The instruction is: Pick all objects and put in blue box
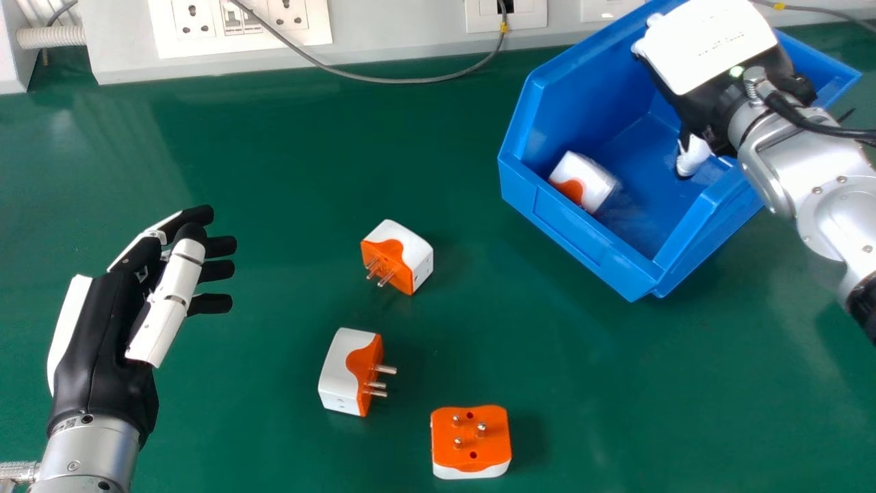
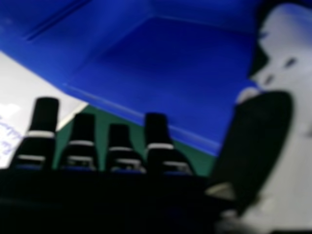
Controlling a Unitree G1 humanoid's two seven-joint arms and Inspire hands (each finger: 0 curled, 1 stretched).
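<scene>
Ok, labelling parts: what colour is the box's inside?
Blue, like the outside; the box shows best in the head view.

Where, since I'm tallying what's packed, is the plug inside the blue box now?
In the head view, the plug is in the box, by the near wall's left end, left of the right hand.

Green table [image 1: 274, 150]: white socket panel [image 1: 205, 42] behind its far edge, grey cable [image 1: 410, 81] sagging over that edge, ribbed hose [image 1: 58, 36] at its far left, handwritten sheet [image 2: 24, 87] beside its surface.
</scene>
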